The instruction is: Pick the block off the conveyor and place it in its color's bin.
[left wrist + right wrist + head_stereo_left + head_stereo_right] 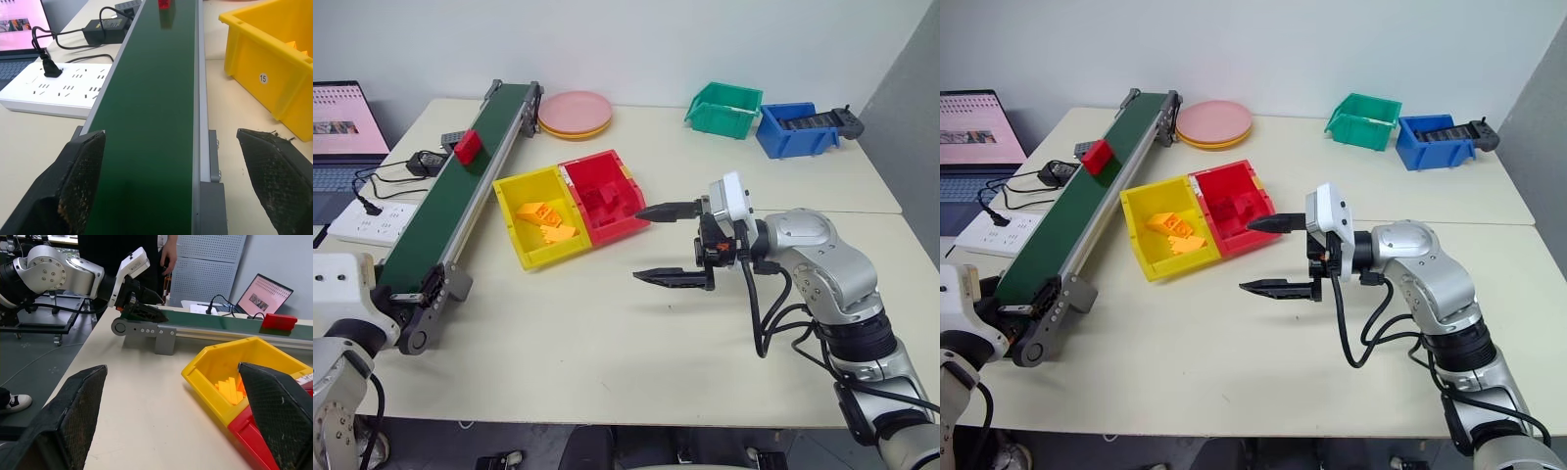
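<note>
Left eye view, read from its left edge: the left gripper sits at the near end of the conveyor, its fingers spread wide on either side of the dark green belt and holding nothing. Along that belt, well up toward its far end, the block rests on the green surface — in the left wrist view it lies straight ahead between the open fingers, far off. The belt's long axis runs from the left gripper away toward the back of the table, so the block lies directly in line with that gripper. Just to the right of the conveyor stand the yellow tray and, touching it, the bin, bright red. Further right, the right gripper hovers above the table, also wide and empty, pointing toward the bin. The left arm is judged the nearer one for the pick — provided the block comes down the belt to it.
</note>
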`<state>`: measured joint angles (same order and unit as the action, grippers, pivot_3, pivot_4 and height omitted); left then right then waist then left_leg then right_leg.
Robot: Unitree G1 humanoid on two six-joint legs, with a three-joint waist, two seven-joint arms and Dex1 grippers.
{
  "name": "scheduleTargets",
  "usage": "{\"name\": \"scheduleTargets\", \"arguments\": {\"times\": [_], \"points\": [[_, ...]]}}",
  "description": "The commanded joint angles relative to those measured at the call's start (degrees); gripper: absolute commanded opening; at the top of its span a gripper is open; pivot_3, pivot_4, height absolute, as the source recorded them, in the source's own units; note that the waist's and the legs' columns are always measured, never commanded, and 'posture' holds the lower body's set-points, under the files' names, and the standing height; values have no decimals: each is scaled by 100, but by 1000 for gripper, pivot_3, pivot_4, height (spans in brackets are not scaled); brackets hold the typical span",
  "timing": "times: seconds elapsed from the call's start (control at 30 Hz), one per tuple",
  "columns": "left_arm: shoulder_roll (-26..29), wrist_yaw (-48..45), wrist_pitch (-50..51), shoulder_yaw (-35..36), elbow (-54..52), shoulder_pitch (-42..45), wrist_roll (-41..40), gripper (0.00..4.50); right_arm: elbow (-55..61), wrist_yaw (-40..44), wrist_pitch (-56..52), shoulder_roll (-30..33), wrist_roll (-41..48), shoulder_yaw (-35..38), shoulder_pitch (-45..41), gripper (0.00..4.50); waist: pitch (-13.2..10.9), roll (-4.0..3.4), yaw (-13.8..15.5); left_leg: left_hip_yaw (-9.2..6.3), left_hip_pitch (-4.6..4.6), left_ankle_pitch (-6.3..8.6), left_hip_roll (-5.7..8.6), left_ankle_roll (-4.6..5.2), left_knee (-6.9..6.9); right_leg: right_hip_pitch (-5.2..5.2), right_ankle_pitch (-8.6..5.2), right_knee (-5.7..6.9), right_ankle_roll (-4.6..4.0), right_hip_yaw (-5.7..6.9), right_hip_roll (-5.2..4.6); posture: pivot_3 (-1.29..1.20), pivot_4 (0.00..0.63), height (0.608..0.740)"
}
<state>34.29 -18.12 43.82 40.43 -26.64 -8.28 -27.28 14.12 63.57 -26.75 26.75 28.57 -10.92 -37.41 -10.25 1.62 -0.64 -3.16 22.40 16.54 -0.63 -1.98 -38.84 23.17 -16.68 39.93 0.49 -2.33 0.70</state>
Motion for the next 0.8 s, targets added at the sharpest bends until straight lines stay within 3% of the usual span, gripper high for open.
{"name": "scheduleTargets", "arguments": {"times": [0.03, 0.8], "points": [[227, 28, 96, 196, 5, 178, -53, 4456, 226, 43, 159, 63, -32, 12, -26, 4500, 0, 0, 0, 0, 0, 0, 0, 0, 0, 0, 0, 0, 0, 0, 0, 0, 150, 740], [655, -144, 337, 253, 621, 433, -69, 4456, 425, 18, -83, 62, 43, -162, -65, 4500, -1, -1, -41, 0, 0, 0, 0, 0, 3, 3, 0, -1, 0, -1, -1, 0, 150, 740]]}}
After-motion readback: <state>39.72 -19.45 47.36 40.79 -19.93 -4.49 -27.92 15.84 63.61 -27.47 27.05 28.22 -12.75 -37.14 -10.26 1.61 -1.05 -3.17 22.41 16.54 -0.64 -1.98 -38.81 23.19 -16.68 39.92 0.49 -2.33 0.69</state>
